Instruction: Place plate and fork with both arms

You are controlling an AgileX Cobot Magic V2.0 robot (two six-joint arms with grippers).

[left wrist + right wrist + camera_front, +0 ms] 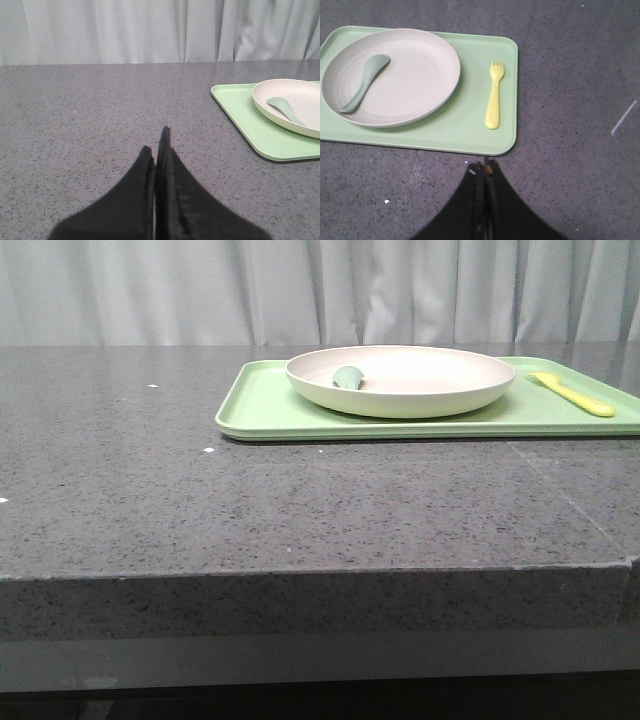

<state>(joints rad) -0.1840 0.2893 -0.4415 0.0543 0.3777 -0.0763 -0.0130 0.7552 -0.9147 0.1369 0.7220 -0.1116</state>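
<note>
The fork (494,95) lies flat on the light-green tray (470,125), just beside the plate (415,75) on its right and apart from it, long axis running front to back, tines pointing away from the robot. A teal spoon (362,82) lies in the plate. The front view shows neither tool; the wrist views show the left tool (159,150) and right tool (484,172) pressed together, empty, above the grey desk (250,510).
</note>
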